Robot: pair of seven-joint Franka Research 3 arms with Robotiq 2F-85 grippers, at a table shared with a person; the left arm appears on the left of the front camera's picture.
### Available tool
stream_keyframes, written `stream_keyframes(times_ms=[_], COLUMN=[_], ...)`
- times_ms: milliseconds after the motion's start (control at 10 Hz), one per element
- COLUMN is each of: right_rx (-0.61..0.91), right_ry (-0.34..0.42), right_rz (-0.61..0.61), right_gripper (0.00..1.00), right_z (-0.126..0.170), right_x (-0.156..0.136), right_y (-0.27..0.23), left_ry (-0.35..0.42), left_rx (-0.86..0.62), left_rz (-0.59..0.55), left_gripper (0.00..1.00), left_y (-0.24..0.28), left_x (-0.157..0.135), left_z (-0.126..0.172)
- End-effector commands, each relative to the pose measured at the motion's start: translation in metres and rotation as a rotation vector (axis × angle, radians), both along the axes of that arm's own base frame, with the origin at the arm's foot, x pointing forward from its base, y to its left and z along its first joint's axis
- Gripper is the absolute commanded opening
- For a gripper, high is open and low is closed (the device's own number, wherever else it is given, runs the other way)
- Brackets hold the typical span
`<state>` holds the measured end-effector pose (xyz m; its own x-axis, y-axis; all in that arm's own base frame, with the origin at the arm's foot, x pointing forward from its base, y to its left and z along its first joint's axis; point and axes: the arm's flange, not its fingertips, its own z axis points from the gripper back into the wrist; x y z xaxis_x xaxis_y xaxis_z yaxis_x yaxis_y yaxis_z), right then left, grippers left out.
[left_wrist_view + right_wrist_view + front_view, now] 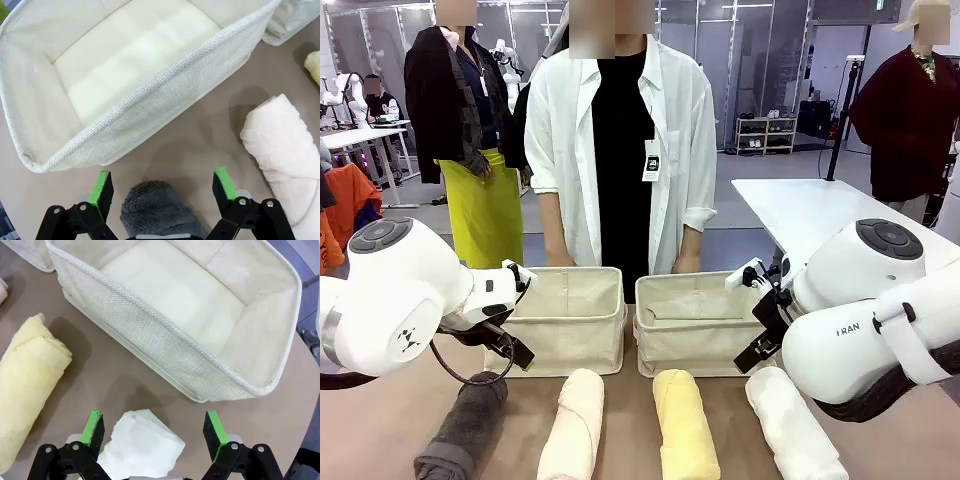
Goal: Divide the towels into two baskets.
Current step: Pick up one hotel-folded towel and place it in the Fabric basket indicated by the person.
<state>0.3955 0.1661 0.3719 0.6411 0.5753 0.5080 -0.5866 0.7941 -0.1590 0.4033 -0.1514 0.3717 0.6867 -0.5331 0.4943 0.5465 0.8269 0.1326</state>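
Observation:
Two beige canvas baskets stand side by side, the left basket (570, 320) and the right basket (695, 325), both empty inside. In front of them lie four rolled towels: dark grey (465, 430), pale pink (575, 425), yellow (685, 425) and white (795, 430). My left gripper (508, 345) hangs open above the far end of the grey towel (157, 207), with a green pad (102, 187) on each side of it and no contact. My right gripper (153, 427) stands open the same way over the end of the white towel (142, 445).
A person in a white shirt stands close behind the baskets, hands low at the far rims. The pink towel (282, 145) lies right of my left gripper, the yellow towel (30, 375) left of my right one. Basket walls (175, 95) (165, 340) rise just ahead.

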Motion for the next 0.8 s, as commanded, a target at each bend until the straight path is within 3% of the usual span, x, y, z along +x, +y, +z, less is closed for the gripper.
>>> stream_keyframes(times_ms=[0, 700], right_rx=[0.0, 0.0], right_ry=[0.0, 0.0], right_rz=[0.0, 0.0], right_gripper=[1.0, 1.0], right_z=[0.0, 0.0], right_x=[0.0, 0.0], right_y=[0.0, 0.0], left_ry=[0.0, 0.0], left_rx=[0.0, 0.0], left_rz=[0.0, 0.0], left_gripper=[1.0, 1.0], left_y=[-0.0002, -0.0002], left_x=[-0.0001, -0.0001], left_z=[0.0, 0.0])
